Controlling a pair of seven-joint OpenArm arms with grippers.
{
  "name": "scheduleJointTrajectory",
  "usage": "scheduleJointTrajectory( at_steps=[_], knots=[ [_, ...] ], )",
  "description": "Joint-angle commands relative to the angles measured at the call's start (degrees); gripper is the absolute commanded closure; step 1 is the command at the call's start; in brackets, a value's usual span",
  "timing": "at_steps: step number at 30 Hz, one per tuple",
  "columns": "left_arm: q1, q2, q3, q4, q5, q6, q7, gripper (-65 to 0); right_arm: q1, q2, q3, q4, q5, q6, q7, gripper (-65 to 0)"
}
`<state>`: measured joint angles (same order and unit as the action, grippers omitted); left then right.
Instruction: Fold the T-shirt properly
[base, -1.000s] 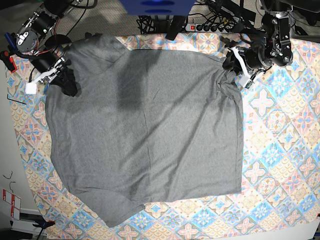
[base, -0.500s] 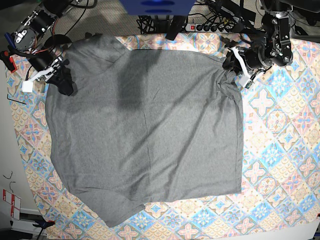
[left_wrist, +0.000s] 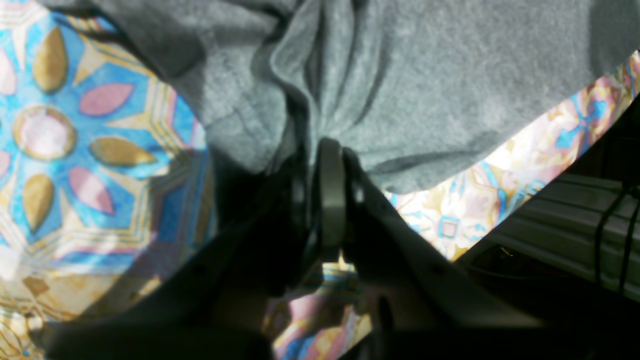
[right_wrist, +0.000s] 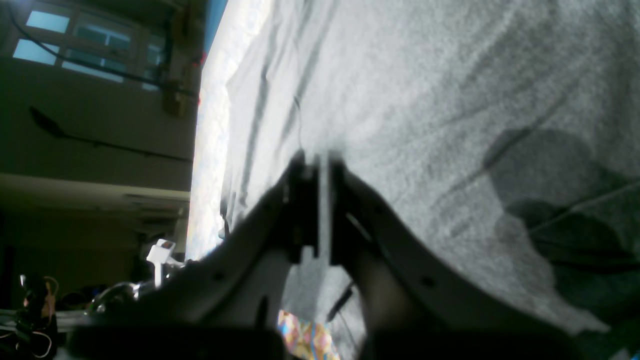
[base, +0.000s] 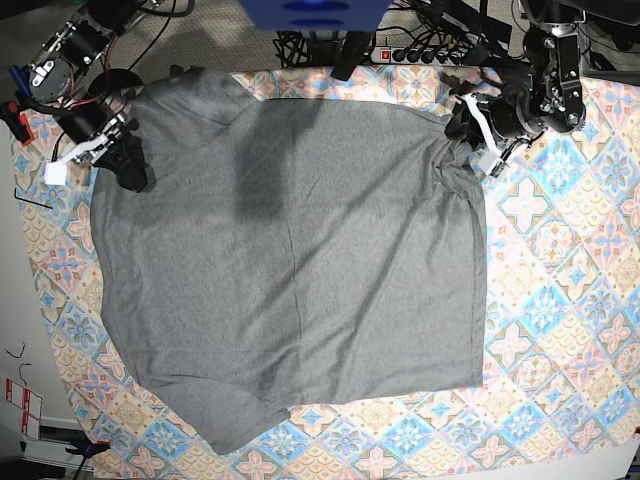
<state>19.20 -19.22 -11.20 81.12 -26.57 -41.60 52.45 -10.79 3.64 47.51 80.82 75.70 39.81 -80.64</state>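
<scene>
Only the left gripper (base: 462, 128), not the right gripper (base: 131, 176), pinches the T-shirt (base: 290, 270) on the tablecloth (base: 560, 300).

A colourful tile-patterned tablecloth (base: 560, 300) covers the table. A power strip (base: 420, 53) with dark cables lies past its 12 o'clock edge, beside a blue object (base: 315, 14). Red-and-white tags (base: 20, 400) sit at 8 o'clock.

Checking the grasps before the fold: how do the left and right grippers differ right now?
The left gripper pinches a bunched, creased corner of the T-shirt, with tablecloth showing beside it; the right gripper hovers empty above smooth, flat cloth. In the base view the left gripper is at the shirt's far right corner, the right gripper at its far left edge. Both are shut.
</scene>
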Motion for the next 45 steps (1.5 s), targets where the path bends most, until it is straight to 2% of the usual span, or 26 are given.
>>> scheduleJointTrajectory(
  at_steps=[1,4,11,16,18,19,20,23,24,26,29,40,41,43,45],
  knots=[
    [0.6,-0.1,0.6,-0.4,4.3,1.6,3.4,-2.5,0.3,0.7,0.1,0.7,1.8,0.2,0.6,-1.6],
    [0.6,-0.1,0.6,-0.4,4.3,1.6,3.4,-2.5,0.2,0.7,0.0,0.9,1.8,0.2,0.6,-7.5],
    [0.6,-0.1,0.6,-0.4,4.3,1.6,3.4,-2.5,0.1,0.7,0.0,0.7,1.8,0.2,0.6,-27.3],
    [0.6,-0.1,0.6,-0.4,4.3,1.6,3.4,-2.5,0.1,0.7,0.2,0.7,1.8,0.2,0.6,-36.0],
    [0.7,-0.1,0.6,-0.4,4.3,1.6,3.4,-2.5,0.1,0.7,0.3,0.7,1.8,0.2,0.6,-34.4],
    [0.7,-0.1,0.6,-0.4,4.3,1.6,3.4,-2.5,0.1,0.7,0.4,0.7,1.8,0.2,0.6,-31.2],
    [0.7,-0.1,0.6,-0.4,4.3,1.6,3.4,-2.5,0.1,0.7,0.4,0.7,1.8,0.2,0.6,-25.7],
    [0.8,-0.1,0.6,-0.4,4.3,1.6,3.4,-2.5,0.1,0.7,0.4,0.7,1.8,0.2,0.6,-2.2],
    [0.8,-0.1,0.6,-0.4,4.3,1.6,3.4,-2.5,0.1,0.7,0.4,0.7,1.8,0.2,0.6,0.0],
    [0.9,-0.1,0.6,-0.4,4.3,1.6,3.4,-2.5,0.1,0.7,0.4,1.2,1.9,0.2,0.6,-2.3],
    [0.9,-0.1,0.6,-0.4,4.3,1.6,3.4,-2.4,0.1,0.7,0.4,1.2,1.9,0.2,0.6,-0.6],
    [1.0,-0.1,0.6,-0.4,4.3,1.6,3.4,-2.4,0.1,0.7,0.4,1.2,1.8,0.2,0.6,-0.8],
    [1.0,-0.1,0.6,-0.4,4.2,1.6,3.4,-2.4,0.1,0.7,0.4,1.2,1.8,-1.5,0.6,-0.8],
    [1.0,-0.1,0.6,-0.4,4.2,1.6,3.4,-2.4,0.1,0.7,0.4,1.4,1.7,-8.3,0.6,-0.8],
    [1.0,-0.1,0.6,-0.4,4.2,1.6,3.4,-2.4,0.4,0.8,0.4,3.4,1.4,-13.0,0.6,-0.8]
  ],
)
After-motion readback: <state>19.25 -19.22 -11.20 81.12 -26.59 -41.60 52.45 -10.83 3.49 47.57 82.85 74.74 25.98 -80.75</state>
